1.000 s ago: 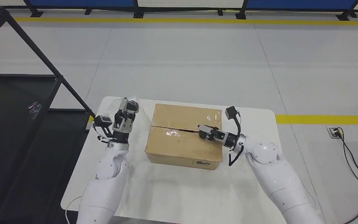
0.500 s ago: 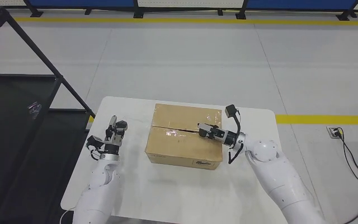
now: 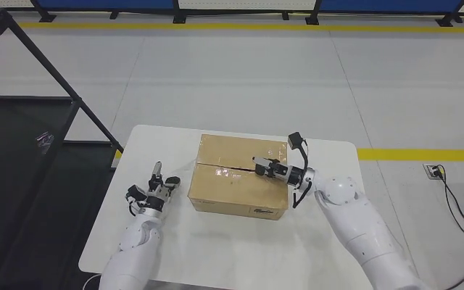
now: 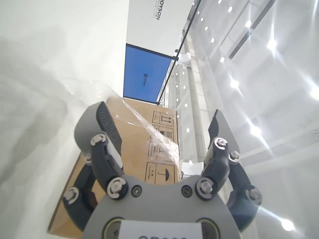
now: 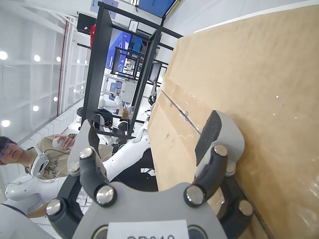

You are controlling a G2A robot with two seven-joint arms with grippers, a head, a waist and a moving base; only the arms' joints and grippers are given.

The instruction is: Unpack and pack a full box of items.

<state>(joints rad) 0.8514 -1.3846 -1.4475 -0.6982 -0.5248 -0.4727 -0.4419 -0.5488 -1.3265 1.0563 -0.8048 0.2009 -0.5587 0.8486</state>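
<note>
Box: a closed cardboard box (image 3: 239,177) stands in the middle of the white table (image 3: 217,250), nearer the far edge than the robot's.
Top view: both top flaps lie flat and meet at a seam (image 3: 221,167) that runs across the box's width.
Right wrist view: close up, the seam (image 5: 179,109) carries clear tape across the brown top (image 5: 244,70), with small pen marks beside it.
Left wrist view: the box's side face (image 4: 139,145) bears printed handling symbols, and a strip of clear tape (image 4: 159,138) stretches out loose from the box.
Right gripper: the right gripper (image 3: 258,163) (image 5: 152,125) is wide open and holds nothing. It is over the box top at the seam's right end. One finger (image 5: 214,135) lies close against the cardboard; I cannot tell whether it touches. The other stands out in the air.
Left gripper: the left gripper (image 3: 162,183) (image 4: 159,114) is also spread wide and holds nothing. It is low over the table, near the box's left side but apart from it.
Room: a broad stretch of white tabletop lies between the box and the near edge, with narrower strips on either side.
Edges: a black frame (image 3: 51,69) stands off the table's left side.
</note>
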